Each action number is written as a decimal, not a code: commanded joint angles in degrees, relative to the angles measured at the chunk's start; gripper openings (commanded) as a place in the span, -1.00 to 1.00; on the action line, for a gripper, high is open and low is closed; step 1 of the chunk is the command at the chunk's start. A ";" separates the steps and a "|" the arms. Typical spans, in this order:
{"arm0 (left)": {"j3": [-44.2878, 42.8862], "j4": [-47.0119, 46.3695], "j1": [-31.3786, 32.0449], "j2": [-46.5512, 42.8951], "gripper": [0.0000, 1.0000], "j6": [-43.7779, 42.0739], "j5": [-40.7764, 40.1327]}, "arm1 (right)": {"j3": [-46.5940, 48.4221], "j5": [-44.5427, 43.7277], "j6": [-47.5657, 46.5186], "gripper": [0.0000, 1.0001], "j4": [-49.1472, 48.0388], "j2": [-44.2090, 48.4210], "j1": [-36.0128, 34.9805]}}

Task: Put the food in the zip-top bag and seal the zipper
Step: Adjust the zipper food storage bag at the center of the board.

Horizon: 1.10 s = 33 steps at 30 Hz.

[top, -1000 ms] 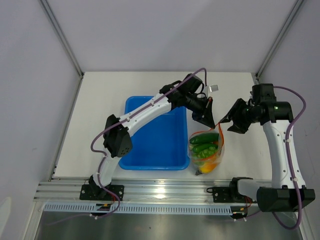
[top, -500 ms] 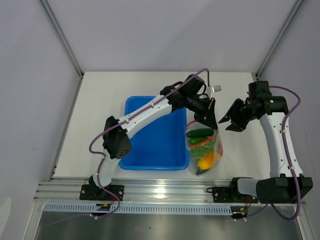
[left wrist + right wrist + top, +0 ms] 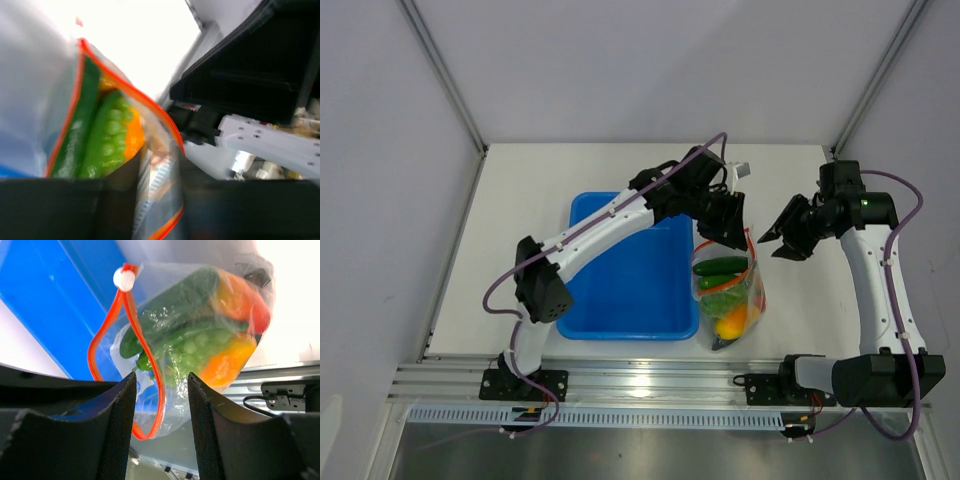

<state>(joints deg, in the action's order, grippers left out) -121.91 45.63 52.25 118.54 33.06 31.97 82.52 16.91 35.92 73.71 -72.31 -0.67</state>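
Observation:
The zip-top bag (image 3: 728, 298) lies on the table right of the tray, holding the food: a dark green cucumber (image 3: 720, 266), green pieces and an orange-yellow fruit (image 3: 732, 320). My left gripper (image 3: 732, 236) hovers at the bag's far end. In the left wrist view its jaws (image 3: 157, 185) stand slightly apart, with clear plastic and the orange-red zipper (image 3: 167, 127) loose in the gap. My right gripper (image 3: 778, 246) is open to the right of the bag, apart from it. Beyond its fingers I see the bag (image 3: 200, 325), the zipper (image 3: 102, 337) and its white slider (image 3: 124, 278).
The blue tray (image 3: 620, 290) sits left of the bag, with the left arm reaching across its far right corner. White walls close in the table on three sides. The metal rail with both arm bases runs along the near edge.
My left gripper has loosened its jaws and shifted left, back from the bag's mouth. The bag stayed right of the tray. The right gripper barely moved and stayed beside the bag.

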 commanded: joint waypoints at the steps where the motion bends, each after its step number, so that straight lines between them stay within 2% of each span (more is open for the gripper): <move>1: -1.31 2.09 -0.48 -8.58 0.05 -1.77 -11.91 | 1.06 -0.73 -1.38 -0.03 -1.56 0.34 2.60; 4: -0.80 2.89 -0.39 -9.55 0.43 -2.21 -14.99 | 1.41 -0.65 -2.08 0.01 -1.73 -1.15 3.04; 7: 1.57 2.62 -0.39 -11.92 0.56 -1.16 -19.73 | 1.85 0.24 -2.35 0.03 -3.48 -3.44 2.95; 10: 1.85 4.03 -0.39 -11.93 0.57 -0.89 -21.59 | 2.81 -0.12 -2.61 0.07 -4.89 -5.37 2.86; 14: 1.85 6.31 -0.74 -11.14 0.63 -1.24 -23.61 | 5.62 -0.56 -2.79 0.25 -6.39 -9.07 1.81; 19: 1.94 7.55 -1.71 -11.49 0.66 -2.03 -25.81 | 9.14 -2.13 -2.70 0.32 -7.18 -14.69 -0.98; 24: 5.88 5.88 -2.06 -13.95 0.66 -2.65 -26.08 | 12.48 -3.37 -1.82 0.32 -7.44 -18.74 -3.46; 29: 5.80 6.32 -2.24 -14.30 0.67 -3.35 -25.90 | 14.25 -5.47 -1.38 0.26 -4.81 -20.94 -5.57; 33: 5.89 6.32 -2.77 -14.48 0.67 -3.79 -25.38 | 12.67 -5.92 -0.86 0.13 -4.28 -19.98 -6.45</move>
<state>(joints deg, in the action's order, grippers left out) -115.63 53.06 50.17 107.77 31.00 6.74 94.00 12.75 34.35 68.20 -93.41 -6.59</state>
